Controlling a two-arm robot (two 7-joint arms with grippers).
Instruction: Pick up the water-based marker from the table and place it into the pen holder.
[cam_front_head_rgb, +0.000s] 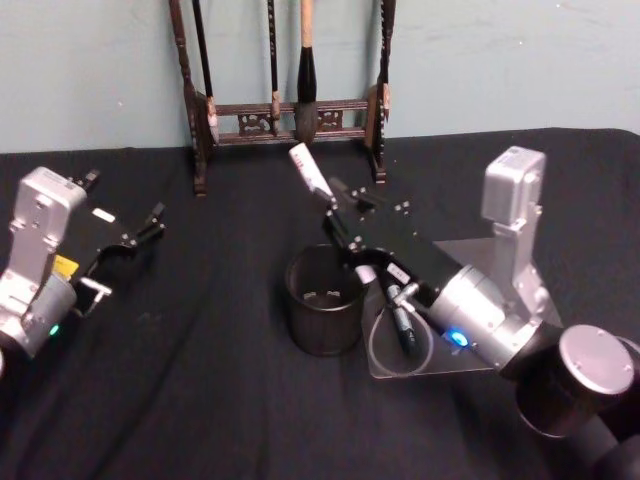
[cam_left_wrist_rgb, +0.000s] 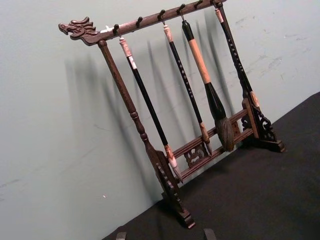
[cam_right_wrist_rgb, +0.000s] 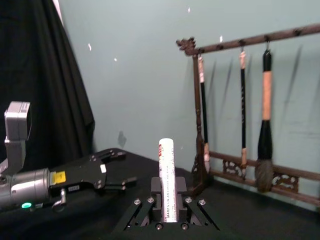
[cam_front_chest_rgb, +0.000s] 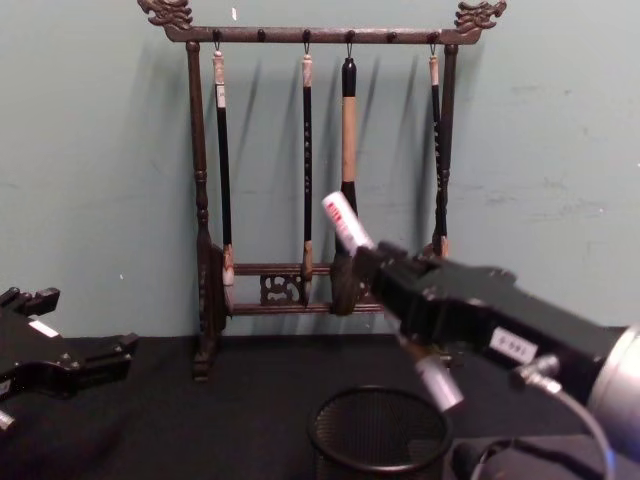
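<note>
My right gripper (cam_front_head_rgb: 345, 207) clamps the water-based marker (cam_front_head_rgb: 308, 168) mid-barrel; I judge it light, stiff and slippery, best held centrally; the pen holder (cam_front_head_rgb: 320, 330) stands just below my jaws; the chest view shows the marker's lower tip near its rim, hidden from my wrist view; my left gripper (cam_front_head_rgb: 135, 235) idles open, well aside.

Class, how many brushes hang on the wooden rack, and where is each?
4 on the brush rack: first thin brush by the left post, second thin brush left of centre, thick brush at centre, third thin brush by the right post. None seems hidden.
</note>
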